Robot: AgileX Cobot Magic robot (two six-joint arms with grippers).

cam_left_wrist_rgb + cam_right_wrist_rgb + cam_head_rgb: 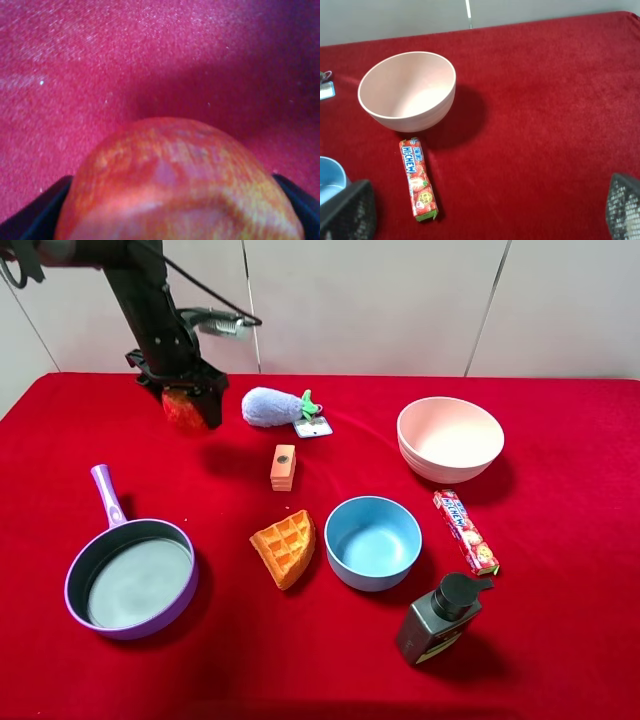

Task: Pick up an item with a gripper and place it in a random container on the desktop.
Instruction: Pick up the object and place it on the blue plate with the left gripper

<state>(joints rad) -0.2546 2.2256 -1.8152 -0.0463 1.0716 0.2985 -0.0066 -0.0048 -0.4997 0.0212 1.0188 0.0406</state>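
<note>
As the round light-blue plastic bowl [373,540] sits empty near the middle of the red-cloth desktop [560,640], it looks a ready target | right black two-fingered gripper [485,215]: spread wide, holding nothing | far back-left: left black gripper [190,405] clamped on the red-and-yellow toy apple [175,185], apparently clear of the cloth for carrying.

The smaller bowl [373,542] sits on the desktop [570,660] between the waffle wedge [285,546] at its left and the candy pack [465,531] at its right. The larger bowl [450,438] lies behind the pack, the pump bottle [443,618] before it
</note>
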